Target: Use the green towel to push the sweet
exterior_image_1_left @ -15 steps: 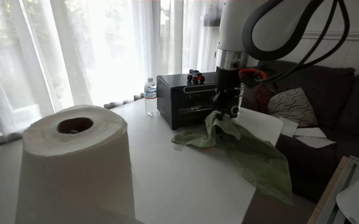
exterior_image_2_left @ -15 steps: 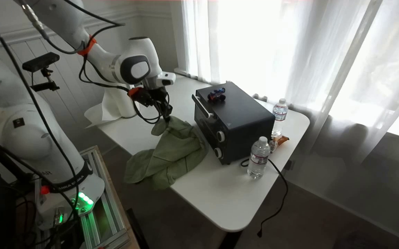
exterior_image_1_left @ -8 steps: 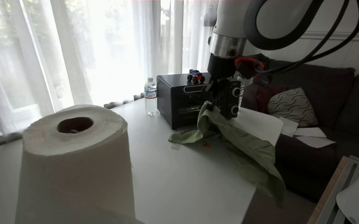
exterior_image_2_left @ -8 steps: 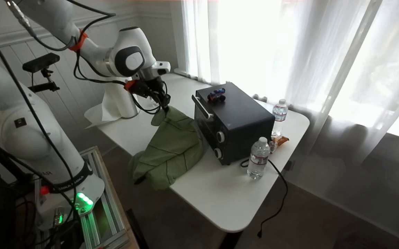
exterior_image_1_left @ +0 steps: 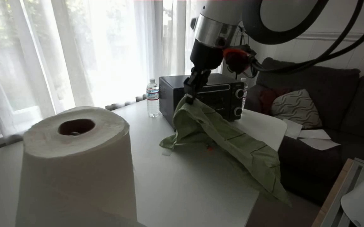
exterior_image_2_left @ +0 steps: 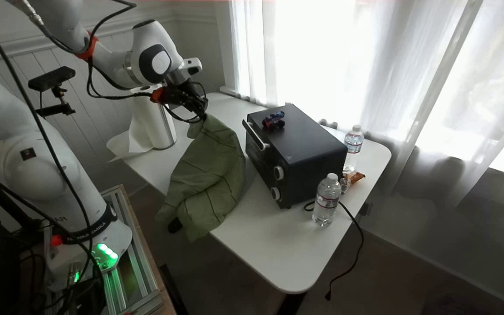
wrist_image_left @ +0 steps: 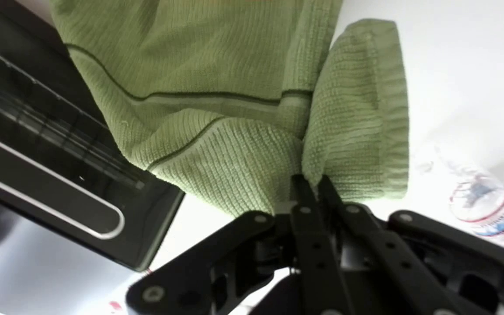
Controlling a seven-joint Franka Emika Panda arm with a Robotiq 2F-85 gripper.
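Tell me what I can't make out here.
Small orange thing by the green towel, in an exterior view: too small to identify.
Tabletop beneath the towel, in both exterior views: folds cover it.
Cloth inside the gripper, in the wrist view: fingers hide it.
Markings on oven dials, in both exterior views: too small.
Dark sofa, in an exterior view: cut off by the right edge.

The towel (wrist_image_left: pixel 217 65) is green with dark lines.
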